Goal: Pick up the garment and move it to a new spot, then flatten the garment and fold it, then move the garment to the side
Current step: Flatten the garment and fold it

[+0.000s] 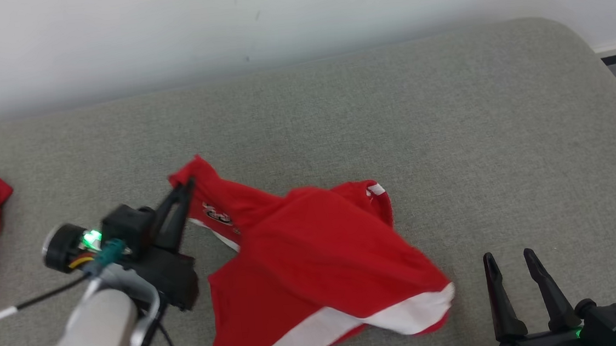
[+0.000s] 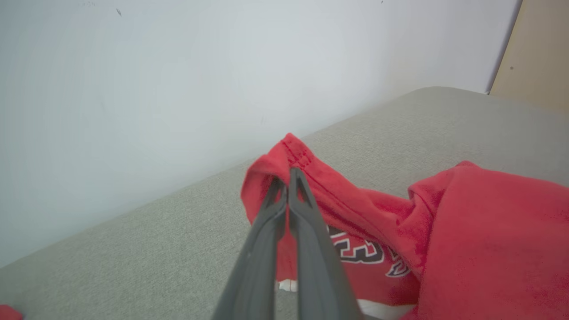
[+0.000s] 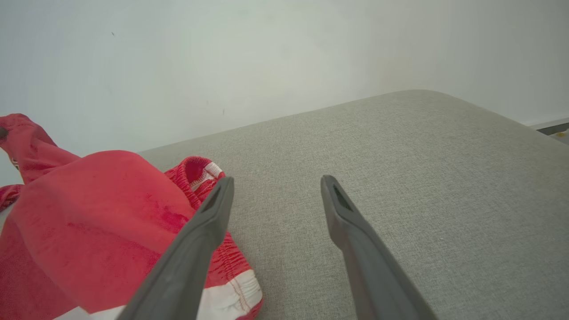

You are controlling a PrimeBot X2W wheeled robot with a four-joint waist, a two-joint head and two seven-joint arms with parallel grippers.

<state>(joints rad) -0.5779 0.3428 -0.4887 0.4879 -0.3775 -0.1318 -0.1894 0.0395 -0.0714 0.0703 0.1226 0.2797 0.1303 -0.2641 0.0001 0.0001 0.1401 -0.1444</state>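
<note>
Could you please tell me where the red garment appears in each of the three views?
Head view: red garment at lower centre, its upper-left corner pinched by the left gripper.
Left wrist view: centre to right edge, a hemmed corner between the closed fingers.
Right wrist view: lower left, beside the open right gripper.
Shared landmark: the grey cushion against the white wall.

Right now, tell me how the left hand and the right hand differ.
The left hand is shut, pinching a corner of the red garment; the right hand is open and holds nothing. The left hand sits at the garment's far left corner; the right hand stands clear of it, to its right. Both are dark, long and two-fingered.
</note>
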